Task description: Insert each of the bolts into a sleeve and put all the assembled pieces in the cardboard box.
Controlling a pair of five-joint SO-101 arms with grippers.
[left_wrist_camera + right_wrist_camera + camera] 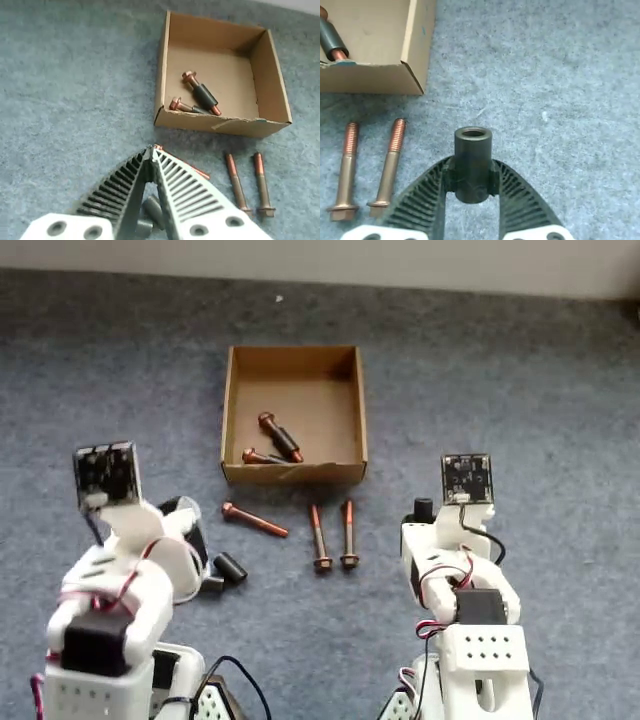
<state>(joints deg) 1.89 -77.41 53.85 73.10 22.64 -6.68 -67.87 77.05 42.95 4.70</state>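
Observation:
The cardboard box (229, 405) holds two bolts, each pushed into a black sleeve (284, 440). Three copper bolts lie on the carpet in front of it: one slanted (256, 520) and two side by side (320, 537) (348, 533). My right gripper (470, 174) is shut on an upright black sleeve (472, 155), just right of the bolt pair (389, 164). My left gripper (151, 151) is shut and empty, its tips over the slanted bolt (199, 172). Two loose black sleeves (230, 567) (152, 210) lie under it.
Grey carpet covers the whole work surface. The box's front wall (210, 122) is slightly torn at its top edge. Both arm bases stand at the near edge, the left one (110, 640) and the right one (480, 640).

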